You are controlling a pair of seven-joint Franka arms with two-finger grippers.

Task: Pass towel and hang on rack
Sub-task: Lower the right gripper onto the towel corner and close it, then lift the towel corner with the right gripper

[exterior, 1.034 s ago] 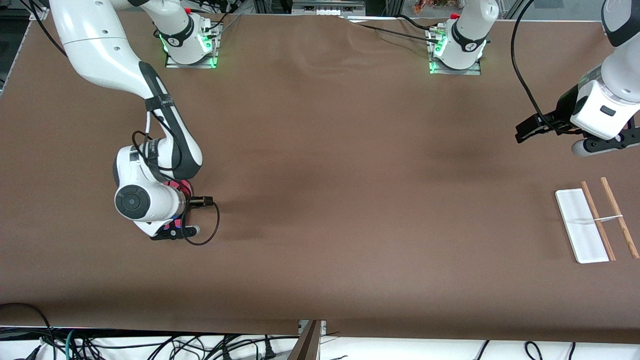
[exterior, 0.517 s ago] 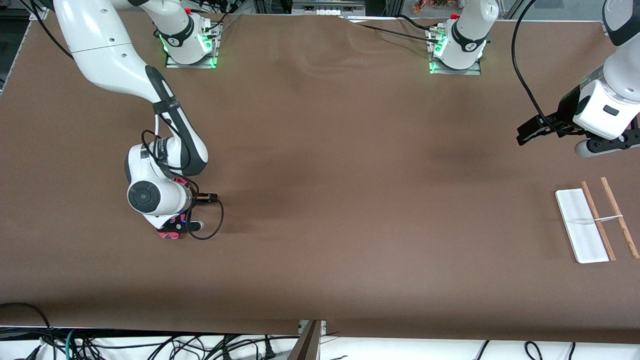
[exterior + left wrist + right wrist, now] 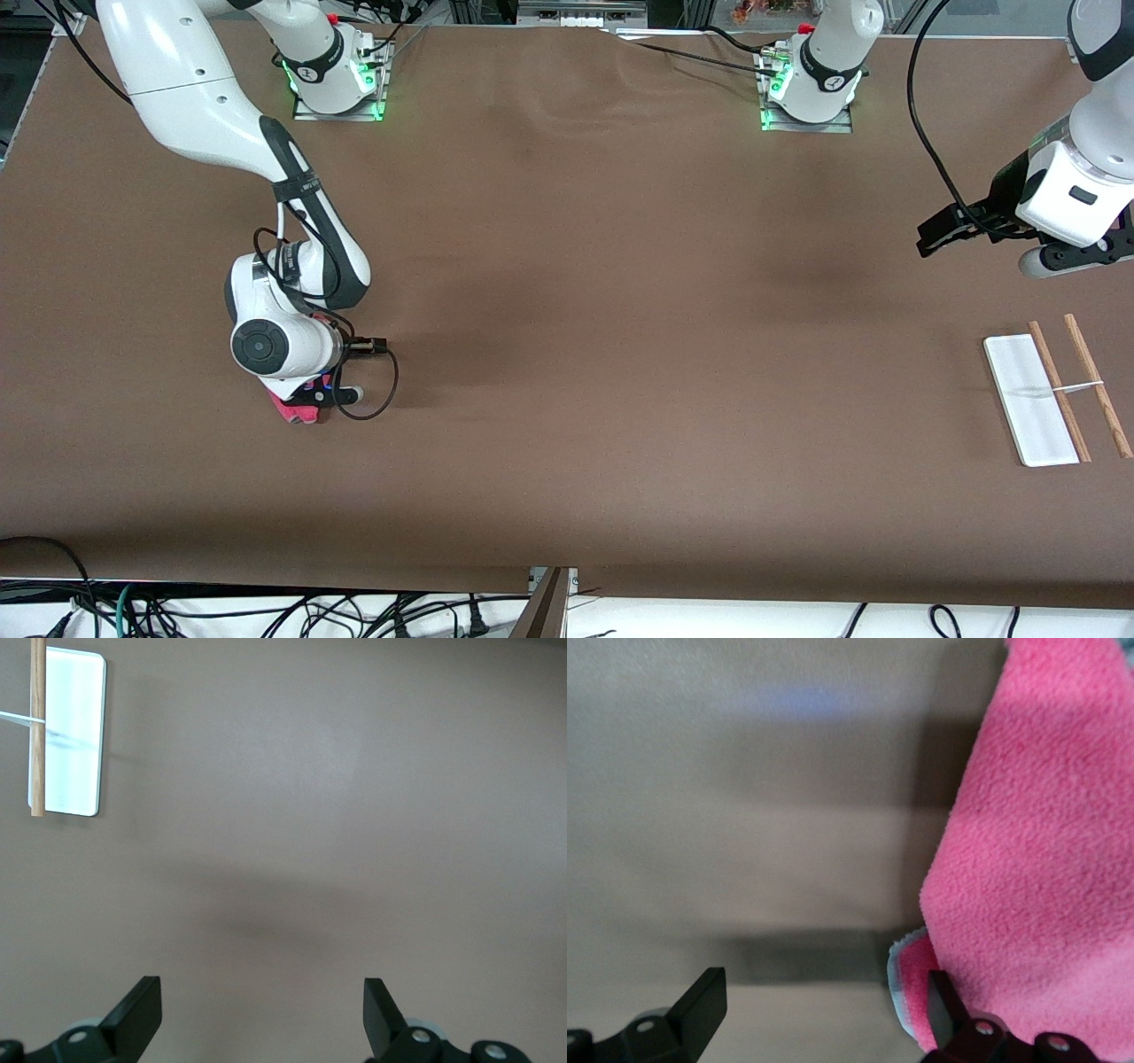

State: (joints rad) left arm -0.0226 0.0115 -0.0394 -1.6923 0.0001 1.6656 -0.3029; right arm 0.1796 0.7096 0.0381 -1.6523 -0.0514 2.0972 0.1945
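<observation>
pink towel (image 3: 1036, 859), white-based rack (image 3: 1028, 399), brown table (image 3: 620, 310)

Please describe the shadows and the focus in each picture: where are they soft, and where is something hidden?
Front view: even light, soft arm shadows on the table; the right end effector hides most of the towel. Left wrist view: sharp rack, one faint shadow, left end effector open. Right wrist view: the close towel looks soft, with a dark shadow band beside it.
</observation>
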